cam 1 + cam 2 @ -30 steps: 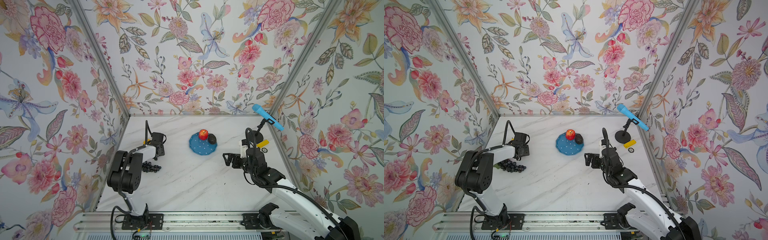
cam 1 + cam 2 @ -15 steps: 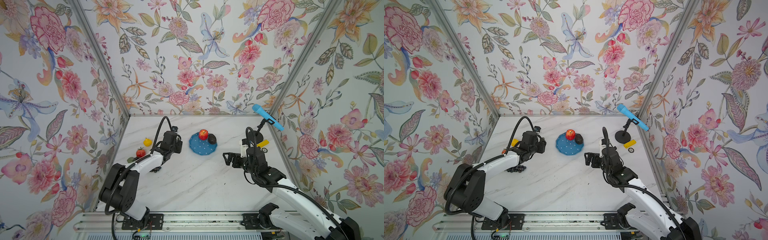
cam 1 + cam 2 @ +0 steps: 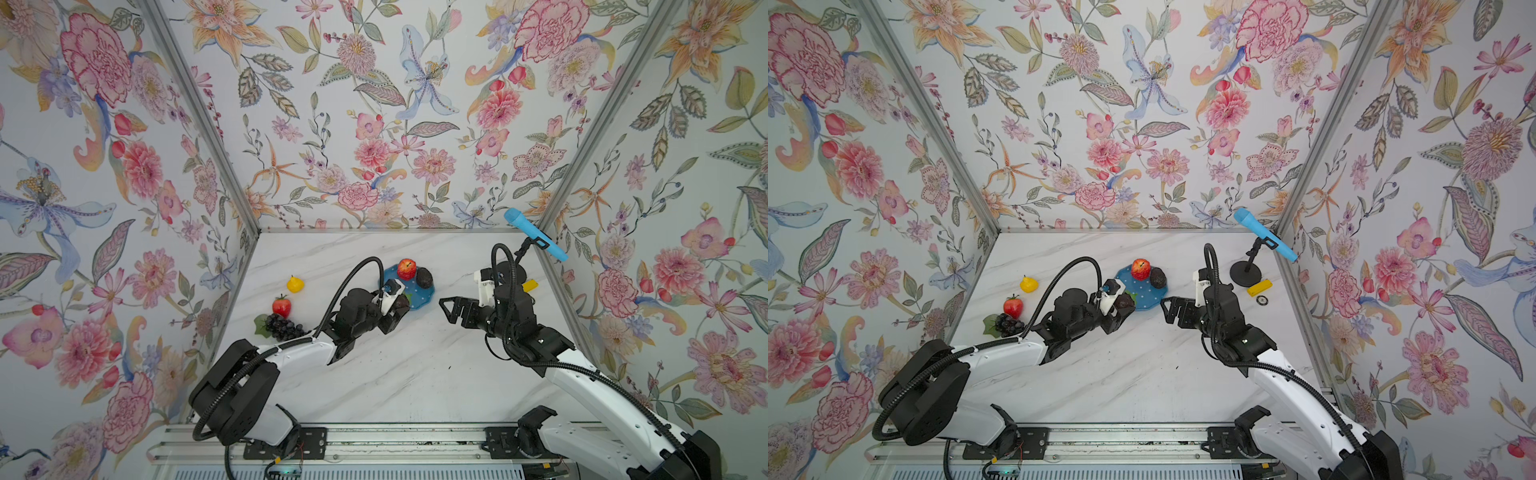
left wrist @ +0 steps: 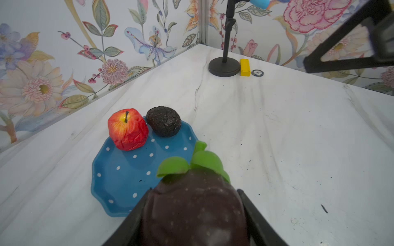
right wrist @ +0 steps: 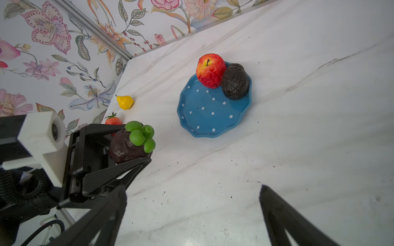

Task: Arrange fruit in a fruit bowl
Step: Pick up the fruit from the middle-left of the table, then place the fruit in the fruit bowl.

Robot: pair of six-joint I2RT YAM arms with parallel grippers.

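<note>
At the near rim of the shallow blue white-dotted scalloped bowl (image 5: 209, 119): left gripper (image 3: 394, 307) jaws pinch a dark maroon round toy fruit with green leaf cap (image 5: 125, 146). Red toy apple (image 5: 210, 70) and wrinkled dark brown avocado (image 5: 234, 84) sit in the bowl, touching. Right gripper (image 3: 445, 309) jaws spread wide, empty, beside the bowl.

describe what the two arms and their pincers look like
Both the left arm and right arm have white shells with black joints. A ribbed black hose loops over each wrist, next to a small white camera block. The left pincer and right pincer are black, with prongs built as open triangular frames. No markings are visible.
</note>
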